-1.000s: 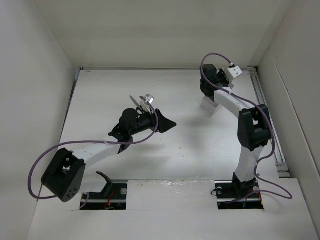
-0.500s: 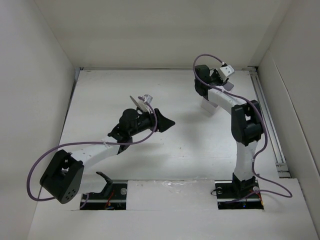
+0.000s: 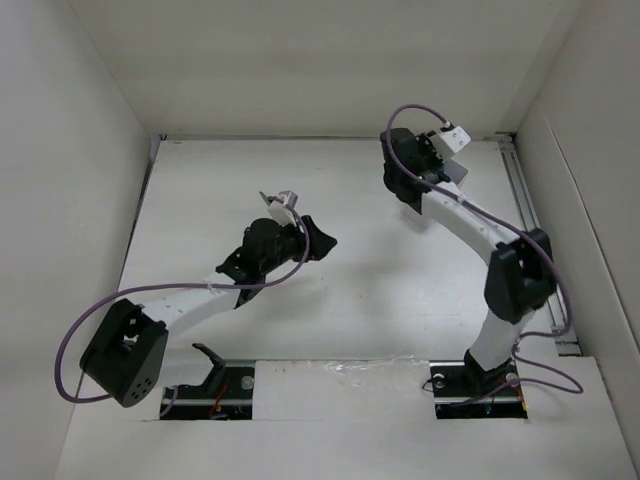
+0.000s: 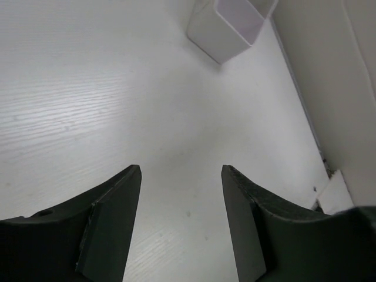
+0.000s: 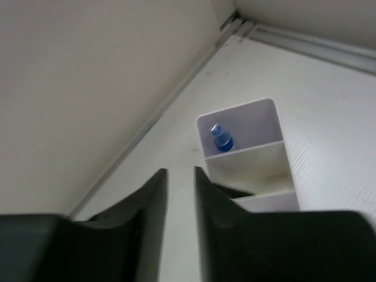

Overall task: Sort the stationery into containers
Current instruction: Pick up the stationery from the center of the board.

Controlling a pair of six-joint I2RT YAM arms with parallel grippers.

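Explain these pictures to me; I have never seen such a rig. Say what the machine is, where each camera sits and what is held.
Two robot arms stand on a white table. The overhead picture looks down on both: left arm, right arm. The other two come from cameras on the wrists, so the dark shapes at the bottom are each gripper's own fingers. The left gripper is wide open and empty, with a small white translucent plastic bin ahead of it. The right gripper is barely open and empty, facing a divided white bin, probably the same one, with a blue pen standing in its end compartment.
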